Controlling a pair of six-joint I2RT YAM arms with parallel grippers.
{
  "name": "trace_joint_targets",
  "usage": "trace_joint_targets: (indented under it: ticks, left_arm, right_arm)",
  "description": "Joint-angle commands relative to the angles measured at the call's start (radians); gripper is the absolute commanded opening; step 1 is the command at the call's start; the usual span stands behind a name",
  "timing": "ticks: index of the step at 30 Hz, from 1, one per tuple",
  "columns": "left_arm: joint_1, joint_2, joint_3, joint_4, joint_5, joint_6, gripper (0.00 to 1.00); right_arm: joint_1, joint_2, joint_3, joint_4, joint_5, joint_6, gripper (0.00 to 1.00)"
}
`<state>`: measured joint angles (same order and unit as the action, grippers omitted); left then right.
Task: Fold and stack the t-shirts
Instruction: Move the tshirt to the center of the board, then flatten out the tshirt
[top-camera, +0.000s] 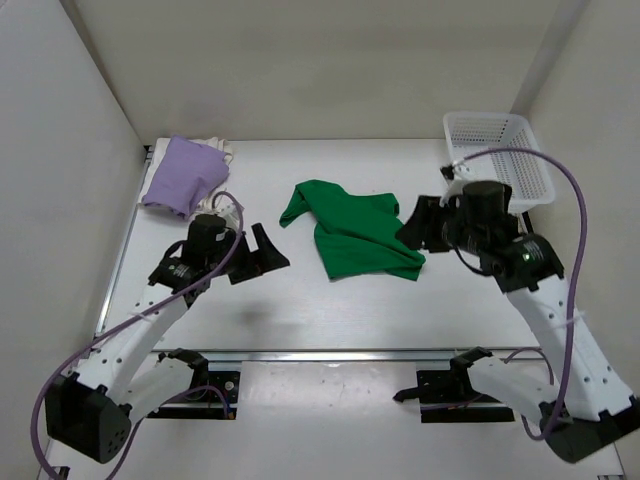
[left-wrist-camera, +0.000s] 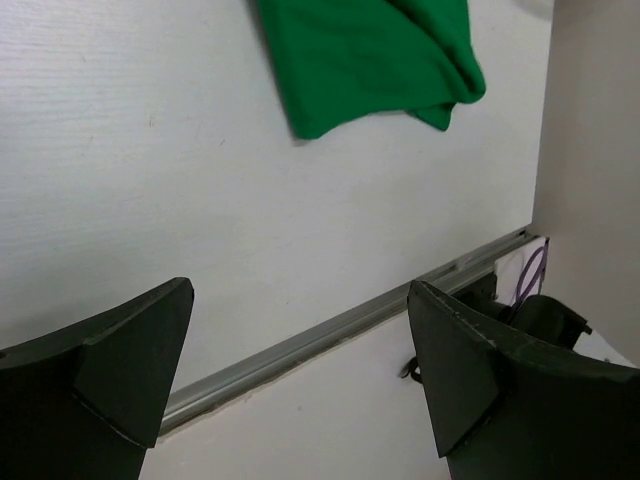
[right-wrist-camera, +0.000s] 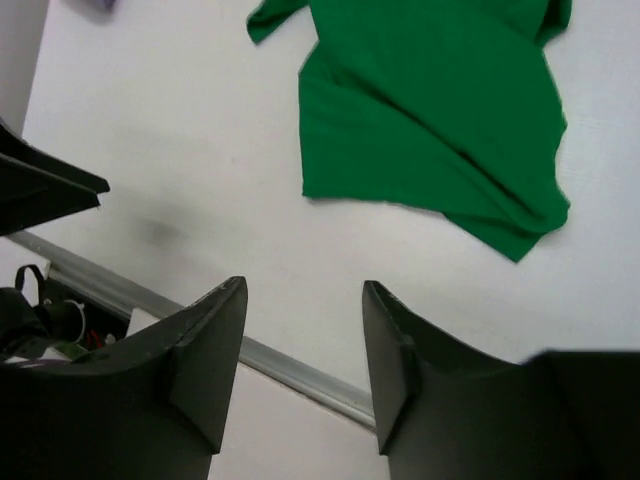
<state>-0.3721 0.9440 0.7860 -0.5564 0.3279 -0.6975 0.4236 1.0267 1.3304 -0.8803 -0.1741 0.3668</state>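
Right, key geometry: the green t-shirt lies mid-table between the two arms, bunched and not yet flat. In the top view its long axis runs on a diagonal, from a sleeve at far-left to a doubled-over corner at near-right. The right gripper hangs just beside that right edge; I can't tell if it touches the cloth. Its fingers are partly open with nothing between them, and its wrist view puts the shirt ahead of the jaws past a band of bare table. The left gripper is spread wide and empty too, off the shirt's left side with clear table between, and the shirt is ahead and to the right in its wrist view. So the right arm is nearer, and the left has to reach in toward the sleeve end. My read: the next move is a two-point pickup to pull the shirt flat, each arm taking its own end of the diagonal. Risk is pinching both layers at the doubled corner. The lavender t-shirt sits at the far-left corner on top of the cream-white t-shirt, well apart from both grippers. The basket is at far right, not involved.
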Motion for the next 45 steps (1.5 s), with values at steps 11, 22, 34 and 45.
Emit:
trace_joint_targets:
  ticks: [11, 22, 34, 45]
  left_arm:
    - [0.038, 0.073, -0.111, 0.108, -0.016, 0.03, 0.99]
    - [0.013, 0.453, 0.116, 0.277, -0.213, 0.087, 0.99]
    - [-0.019, 0.923, 0.522, 0.222, -0.472, 0.291, 0.5]
    - [-0.04, 1.139, 0.716, 0.196, -0.504, 0.443, 0.74]
  right_arm:
    - [0.342, 0.097, -0.461, 0.483, 0.221, 0.08, 0.06]
    - [0.172, 0.006, -0.597, 0.471, 0.134, 0.083, 0.37]
    - [0.064, -0.165, -0.686, 0.342, 0.062, 0.11, 0.39]
    - [-0.005, -0.183, -0.724, 0.342, -0.035, 0.087, 0.4]
